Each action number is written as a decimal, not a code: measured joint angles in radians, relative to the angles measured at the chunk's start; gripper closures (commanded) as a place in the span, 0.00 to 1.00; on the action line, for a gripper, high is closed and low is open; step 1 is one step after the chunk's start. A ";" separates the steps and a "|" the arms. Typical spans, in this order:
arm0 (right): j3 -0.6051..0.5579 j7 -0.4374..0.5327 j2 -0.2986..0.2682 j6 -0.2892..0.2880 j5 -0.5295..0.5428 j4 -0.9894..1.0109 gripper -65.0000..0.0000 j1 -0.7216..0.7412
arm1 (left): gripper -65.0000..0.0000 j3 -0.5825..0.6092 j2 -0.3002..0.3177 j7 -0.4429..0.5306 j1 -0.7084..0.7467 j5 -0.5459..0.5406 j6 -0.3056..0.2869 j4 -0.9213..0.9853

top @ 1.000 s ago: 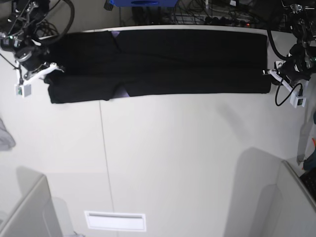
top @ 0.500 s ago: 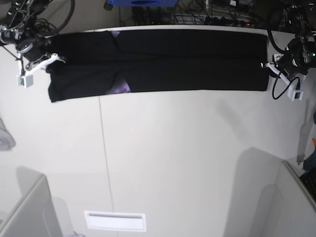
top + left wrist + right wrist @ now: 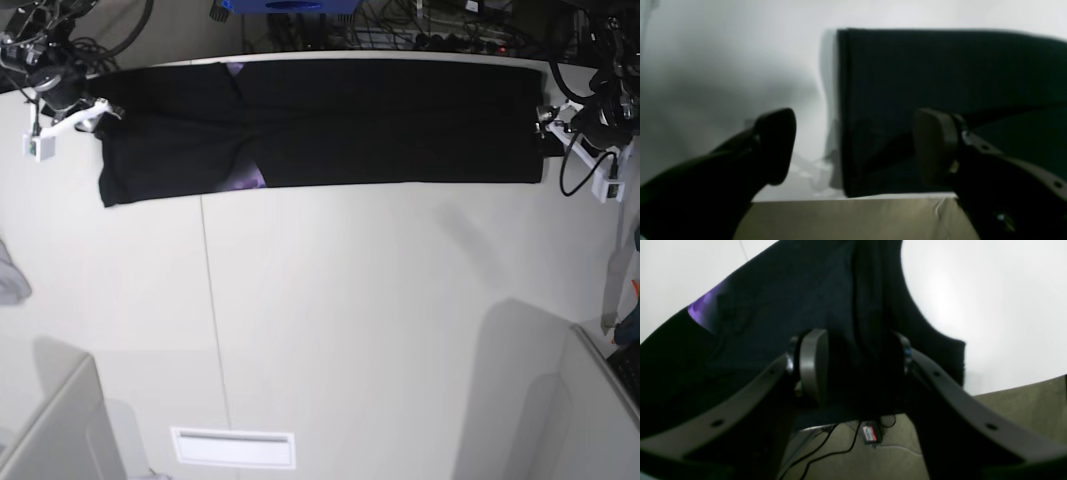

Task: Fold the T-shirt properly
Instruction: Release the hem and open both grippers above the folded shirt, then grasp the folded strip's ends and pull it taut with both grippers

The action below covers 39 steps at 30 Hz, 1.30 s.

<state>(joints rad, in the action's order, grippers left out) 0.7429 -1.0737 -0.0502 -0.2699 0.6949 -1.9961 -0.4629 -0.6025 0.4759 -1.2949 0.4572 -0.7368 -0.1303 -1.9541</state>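
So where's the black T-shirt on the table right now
In the base view the black cloth T-shirt lies folded into a long band along the far edge of the white table, spanning between the two arms, with a purple print patch showing left of centre.

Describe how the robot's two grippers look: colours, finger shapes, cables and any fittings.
Both are dark. The left gripper has two curved black fingers ending in rounded pads. The right gripper has black arms with bolt holes and rounded grey pads. From the base view, each wrist carries white fittings and looping black cables.
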 measured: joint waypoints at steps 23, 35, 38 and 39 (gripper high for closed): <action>-0.142 0.099 -0.134 -0.002 0.003 0.481 1.00 0.225 | 1.00 0.109 -0.124 0.007 -0.147 -0.001 0.003 0.338; -0.273 0.256 -0.252 -0.002 0.005 0.775 1.00 0.459 | 1.00 0.181 -0.172 0.016 -0.305 -0.037 0.134 0.414; -0.296 0.260 -0.255 -0.002 0.003 0.790 1.00 0.482 | 1.00 0.185 -0.177 0.017 -0.299 -0.012 0.139 0.378; -0.296 0.259 -0.255 -0.002 0.002 0.790 1.00 0.482 | 1.00 0.185 -0.180 0.014 -0.296 -0.001 0.142 0.364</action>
<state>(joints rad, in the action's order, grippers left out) 0.4465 -0.8146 -0.3054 -0.2718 0.6971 -1.2064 0.0193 -0.4171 0.2955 -1.2812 0.1616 -0.7380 0.0116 -1.5906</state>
